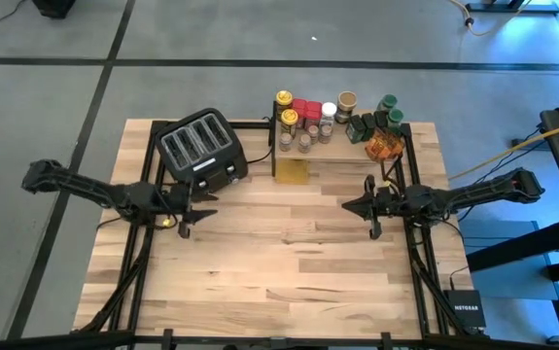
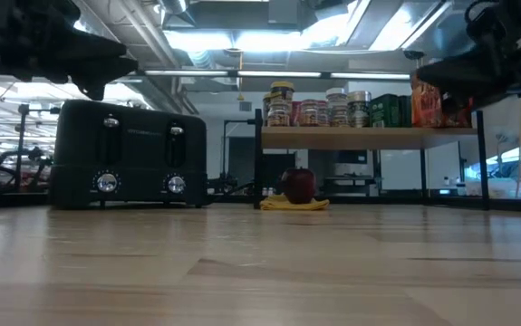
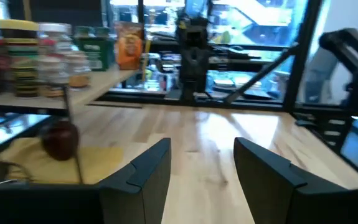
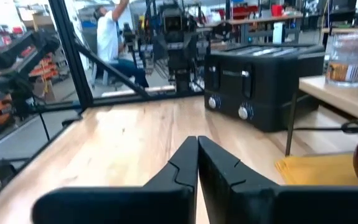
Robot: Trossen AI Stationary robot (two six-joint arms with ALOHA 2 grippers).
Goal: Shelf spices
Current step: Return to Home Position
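Spices point(image 1: 330, 122) fill the shelf point(image 1: 342, 148) beyond both arms, nearer the right gripper point(image 4: 197, 142), fingers together; left gripper point(image 3: 200, 149) gapes, empty.

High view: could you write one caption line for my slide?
Spices crowd the shelf beside the toaster; left claw open, right claw shut, both hovering mid-table.

There's a black four-slot toaster point(image 1: 202, 149) parked at the far left of the wooden table point(image 1: 289, 282), knobs facing the near side. Just right of it a yellow cloth point(image 1: 293, 172) lies flat, with a dark red apple-looking thing point(image 2: 298, 185) sitting on it. A small black router box point(image 1: 465, 309) sits by the near right corner, and a person in a white shirt point(image 4: 111, 37) is out in the room.
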